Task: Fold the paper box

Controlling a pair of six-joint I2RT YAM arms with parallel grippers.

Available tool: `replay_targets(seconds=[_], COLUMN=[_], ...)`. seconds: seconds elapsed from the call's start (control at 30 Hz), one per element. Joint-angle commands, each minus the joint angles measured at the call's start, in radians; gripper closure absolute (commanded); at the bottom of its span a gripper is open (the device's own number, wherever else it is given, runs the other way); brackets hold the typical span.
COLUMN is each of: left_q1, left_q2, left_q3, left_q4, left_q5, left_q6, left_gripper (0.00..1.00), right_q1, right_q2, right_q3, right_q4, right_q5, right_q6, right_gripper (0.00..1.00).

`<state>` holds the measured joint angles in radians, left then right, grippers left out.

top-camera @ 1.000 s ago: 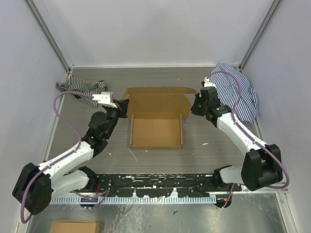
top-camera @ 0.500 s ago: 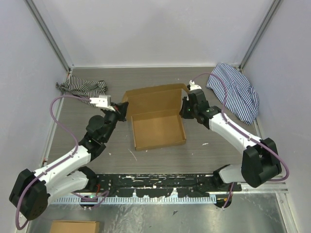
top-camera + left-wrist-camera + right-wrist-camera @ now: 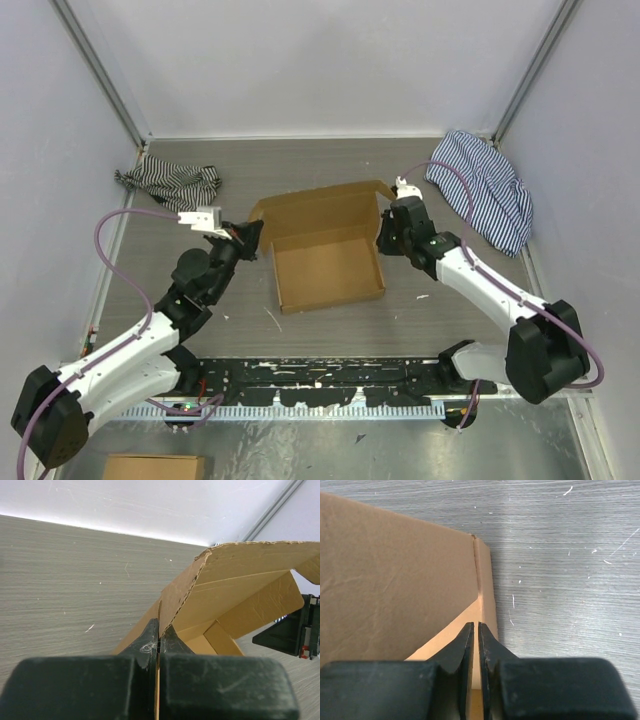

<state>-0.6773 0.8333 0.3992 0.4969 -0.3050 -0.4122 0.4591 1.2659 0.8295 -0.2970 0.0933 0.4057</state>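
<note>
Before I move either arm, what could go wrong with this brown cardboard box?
1. The left tool pinches the raised lid flap and the right tool a thin side wall of the brown cardboard box. Uneven pulls could crease or tear it.
2. Both grips sit close to the cardboard edges, so an edge might slip out.
3. The raised lid flap stands half up with only the left tool holding it and may drop back.

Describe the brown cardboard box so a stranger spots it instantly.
Look at the middle of the grey wood-grain table. There sits a shallow brown cardboard box with its lid flap raised at the back. Unlike the black-striped cloth far left and blue-striped cloth far right, it is plain and angular.
</note>
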Motion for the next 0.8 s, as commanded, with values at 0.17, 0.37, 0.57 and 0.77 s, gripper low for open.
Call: replay_targets(seconds=[0.17, 0.37, 0.57, 0.77], left_q1=[-0.004, -0.007, -0.006, -0.006], left_q2=[0.025, 0.048, 0.054, 0.071], left_q3=[0.067, 0.086, 0.093, 0.109], left_q4=[-0.114, -0.113, -0.112, -0.116], left_q5=[-0.014, -0.009, -0.009, 0.001], left_q6=[0.034, 0.052, 0.084, 0.079], left_gripper=[1.00, 1.00, 1.00, 1.00], right_q1=[0.008, 0.007, 0.007, 0.008], right_q2=[-0.266, -0.402, -0.306, -0.209], right_q3=[-0.036, 0.038, 0.091, 0.032], right_q4=[-0.124, -0.253, -0.196, -0.012], right_q5=[0.185, 0.375, 0.255, 0.073], right_q6=[-0.015, -0.004, -0.055, -0.068], right_gripper=[0.84, 0.83, 0.84, 0.85])
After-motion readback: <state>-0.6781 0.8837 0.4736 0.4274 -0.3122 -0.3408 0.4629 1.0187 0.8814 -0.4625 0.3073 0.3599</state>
